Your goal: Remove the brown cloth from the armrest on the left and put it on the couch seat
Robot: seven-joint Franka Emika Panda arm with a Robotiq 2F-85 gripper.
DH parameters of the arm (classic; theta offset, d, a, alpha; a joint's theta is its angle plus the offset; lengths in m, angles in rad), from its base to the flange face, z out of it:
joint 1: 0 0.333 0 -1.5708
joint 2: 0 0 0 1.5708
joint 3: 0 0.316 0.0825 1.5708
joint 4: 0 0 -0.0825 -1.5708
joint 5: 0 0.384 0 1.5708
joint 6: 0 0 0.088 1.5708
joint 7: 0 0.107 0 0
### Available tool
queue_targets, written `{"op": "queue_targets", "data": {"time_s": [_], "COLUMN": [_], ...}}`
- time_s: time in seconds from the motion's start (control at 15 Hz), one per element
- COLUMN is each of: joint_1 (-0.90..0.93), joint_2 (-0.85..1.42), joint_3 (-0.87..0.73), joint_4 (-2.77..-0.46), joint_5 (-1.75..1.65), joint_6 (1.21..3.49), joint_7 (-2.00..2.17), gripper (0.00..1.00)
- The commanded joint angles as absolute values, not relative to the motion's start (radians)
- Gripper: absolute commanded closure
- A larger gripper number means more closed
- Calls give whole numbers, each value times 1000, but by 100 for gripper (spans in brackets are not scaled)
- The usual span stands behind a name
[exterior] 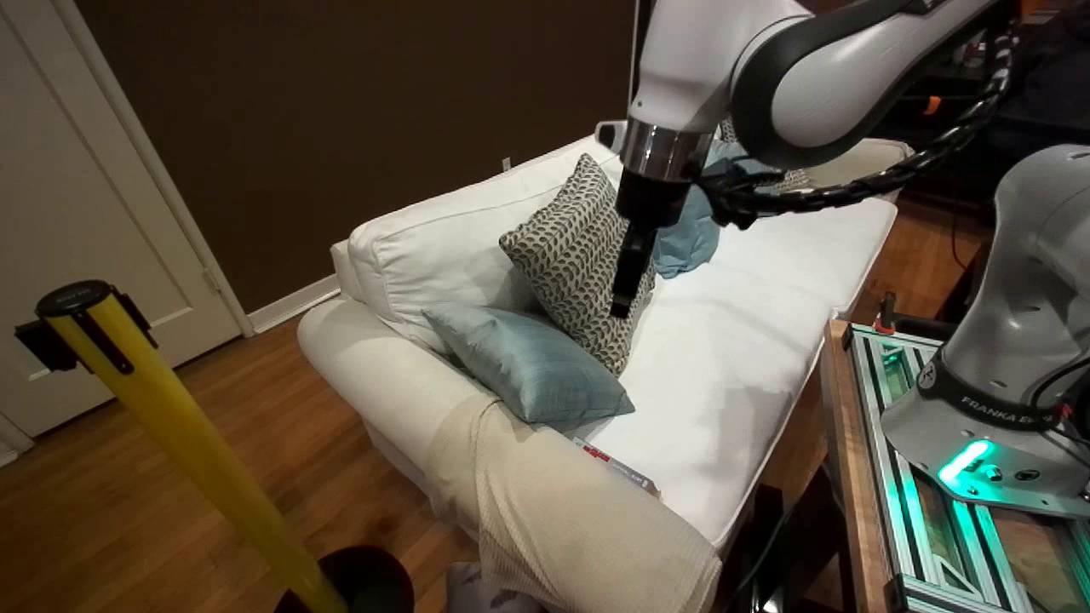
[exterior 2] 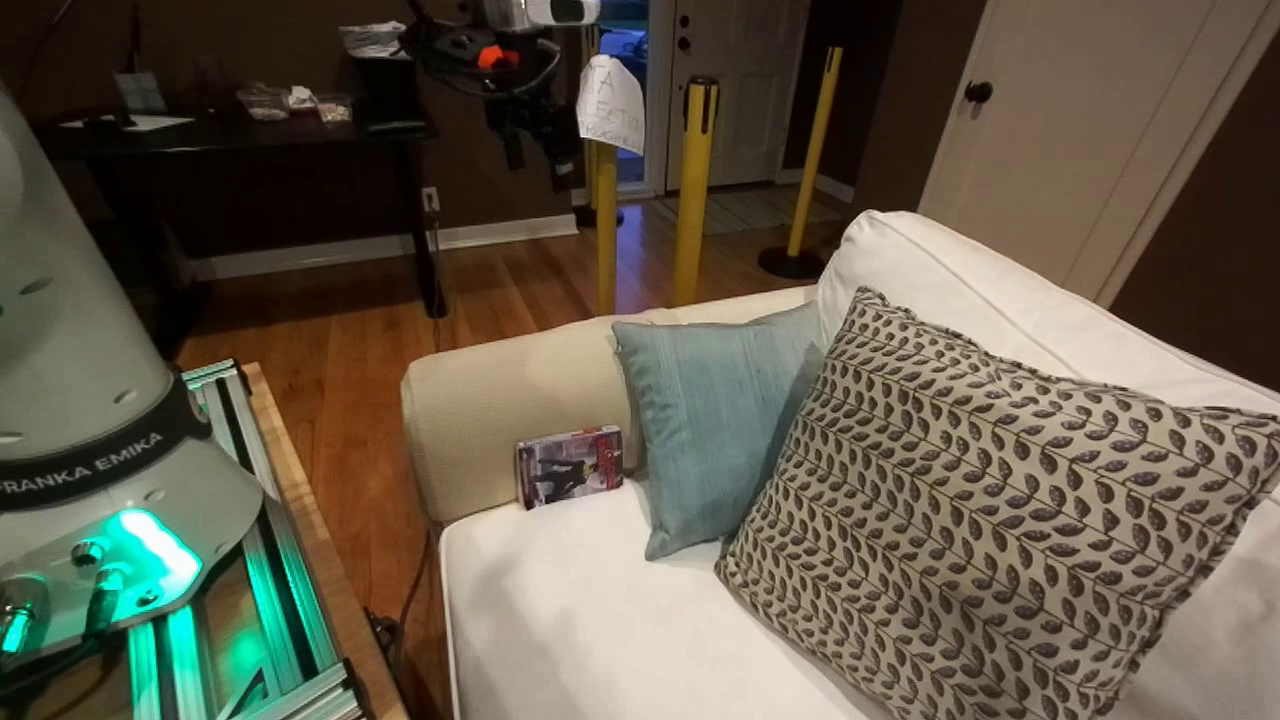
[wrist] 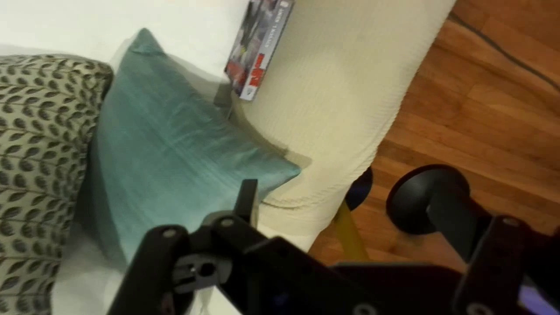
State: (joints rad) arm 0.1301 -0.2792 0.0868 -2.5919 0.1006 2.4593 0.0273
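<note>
Brown cloth [exterior: 553, 502] is draped over the armrest [exterior: 366, 349], 12 o'clock from the wide-spread, empty hand [wrist: 345, 199] in the wrist view. I'd pinch a fold and lift high before swinging to the couch seat [exterior: 724, 340]; honestly can't tell if the teal cushion [wrist: 170, 157] at 9 o'clock pins it.

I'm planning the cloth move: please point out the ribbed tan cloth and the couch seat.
Ribbed tan cloth [wrist: 341, 92], wrist view: its draped top.
Couch seat [exterior 2: 620, 600], in an exterior view: bare white top.
</note>
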Motion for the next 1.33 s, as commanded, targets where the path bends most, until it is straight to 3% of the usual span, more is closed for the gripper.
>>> {"op": "queue_targets", "data": {"time_s": [0.0,0.6,0.67,1.07,1.27], "joint_1": [180,150,140,138,217], "joint_2": [-63,323,244,319,376], "joint_3": [96,158,150,164,126], "joint_4": [-2499,-2343,-2400,-2346,-2302], "joint_5": [248,520,484,485,307], "joint_6": [2476,2605,2576,2595,2575], "joint_7": [27,88,88,90,246], "gripper": [0,0,0,0,0]}}
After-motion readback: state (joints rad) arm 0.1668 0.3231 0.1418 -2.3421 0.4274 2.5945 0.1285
